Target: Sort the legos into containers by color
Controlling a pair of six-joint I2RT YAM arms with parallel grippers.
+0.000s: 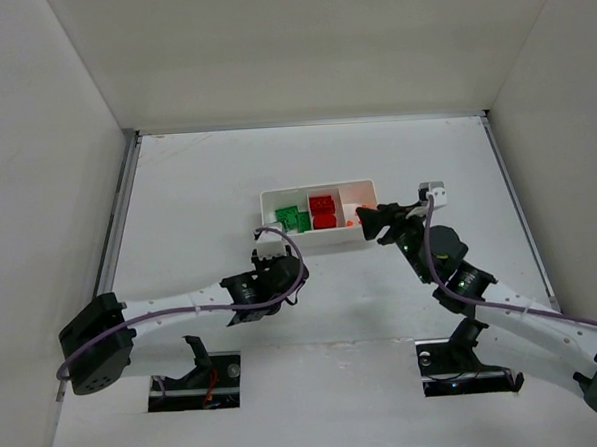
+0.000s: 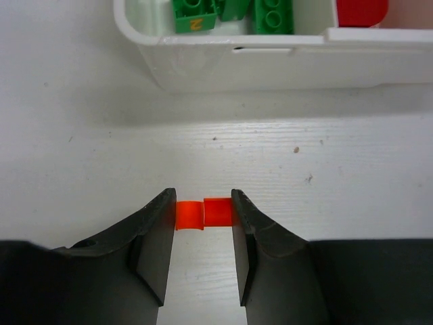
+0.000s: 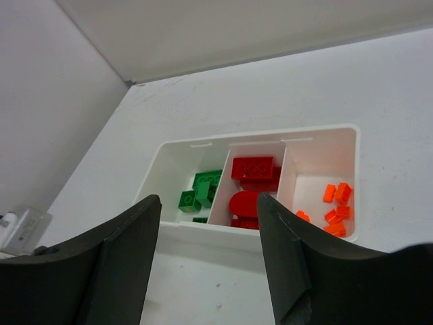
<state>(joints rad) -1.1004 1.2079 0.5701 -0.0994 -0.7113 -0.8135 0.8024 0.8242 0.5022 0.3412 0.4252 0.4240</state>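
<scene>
The containers are three compartments of one white tray. Green legos lie in the left one. Red legos fill the middle one. Several small orange legos are in the right one. My left gripper is just in front of the tray's left end, shut on a small orange lego pinched between both fingertips over the tabletop. My right gripper hovers at the tray's right end, open and holding nothing.
White walls close in the table on three sides, with metal rails along the edges.
</scene>
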